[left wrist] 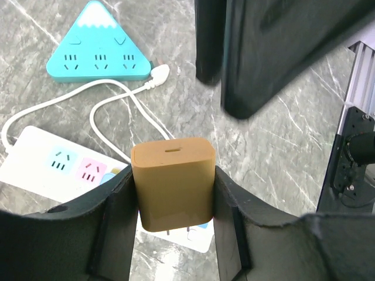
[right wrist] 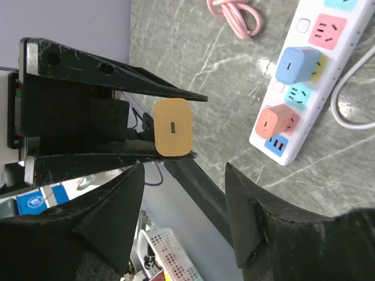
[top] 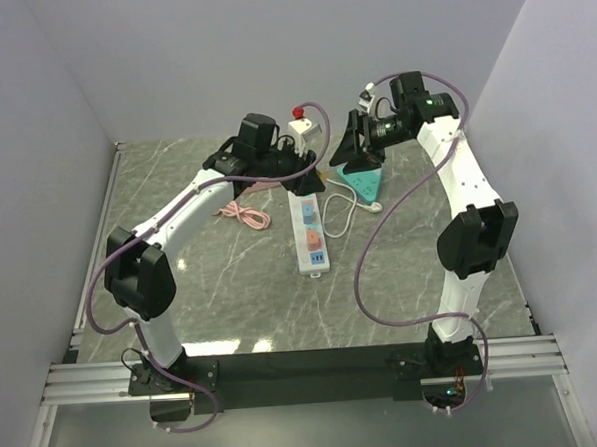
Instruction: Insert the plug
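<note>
The plug (left wrist: 173, 181) is a tan block with two prongs pointing down, and my left gripper (left wrist: 173, 175) is shut on it, one finger on each side. It hangs above the far end of the white power strip (left wrist: 53, 164). In the right wrist view the same plug (right wrist: 173, 127) shows between the left gripper's fingers (right wrist: 117, 79). My right gripper (right wrist: 183, 170) stands open just short of it, with nothing between its fingers. From above, the two grippers (top: 306, 173) (top: 350, 146) face each other over the far end of the strip (top: 311, 233).
The strip carries a blue plug (right wrist: 296, 63) and a salmon plug (right wrist: 272, 122). A teal triangular socket block (top: 361, 183) lies behind it, joined by a white cord (left wrist: 117, 111). A coiled pink cable (top: 246, 214) lies to the left. Walls enclose three sides.
</note>
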Robot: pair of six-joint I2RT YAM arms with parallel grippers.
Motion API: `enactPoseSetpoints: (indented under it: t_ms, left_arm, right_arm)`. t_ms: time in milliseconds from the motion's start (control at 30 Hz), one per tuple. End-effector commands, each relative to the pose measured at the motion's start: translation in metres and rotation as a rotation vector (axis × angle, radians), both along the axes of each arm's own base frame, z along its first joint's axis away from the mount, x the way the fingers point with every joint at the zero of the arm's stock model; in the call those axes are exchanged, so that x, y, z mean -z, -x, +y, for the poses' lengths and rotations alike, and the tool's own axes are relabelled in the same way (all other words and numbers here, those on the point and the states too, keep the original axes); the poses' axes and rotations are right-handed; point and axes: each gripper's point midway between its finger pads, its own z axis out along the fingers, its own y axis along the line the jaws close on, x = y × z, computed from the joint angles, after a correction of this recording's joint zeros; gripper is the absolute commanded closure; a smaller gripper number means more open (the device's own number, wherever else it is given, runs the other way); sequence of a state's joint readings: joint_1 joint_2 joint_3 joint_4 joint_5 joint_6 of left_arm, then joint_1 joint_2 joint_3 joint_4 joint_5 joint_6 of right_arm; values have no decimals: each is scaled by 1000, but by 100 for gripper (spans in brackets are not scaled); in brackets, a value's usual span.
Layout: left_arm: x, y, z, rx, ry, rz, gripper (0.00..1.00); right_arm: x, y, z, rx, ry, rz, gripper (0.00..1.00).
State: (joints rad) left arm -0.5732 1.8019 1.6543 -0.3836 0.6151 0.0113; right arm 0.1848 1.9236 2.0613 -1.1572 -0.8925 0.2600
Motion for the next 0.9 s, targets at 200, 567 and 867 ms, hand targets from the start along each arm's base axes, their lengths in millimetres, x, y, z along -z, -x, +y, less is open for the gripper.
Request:
enactPoseSetpoints:
  t_ms: [200,567,867]
  left_arm:
    - [-38,22,-8,94,49,-95,99]
    - [-46,27,-17,127,65,-104,99]
    - [-43,28,-17,121,46,-108,99]
  right_arm:
    - [-17,4,6,-47,-45,-55,36]
    - [5,14,23,-104,-12,-15,36]
    - [15,17,27,-115,-5,17,53]
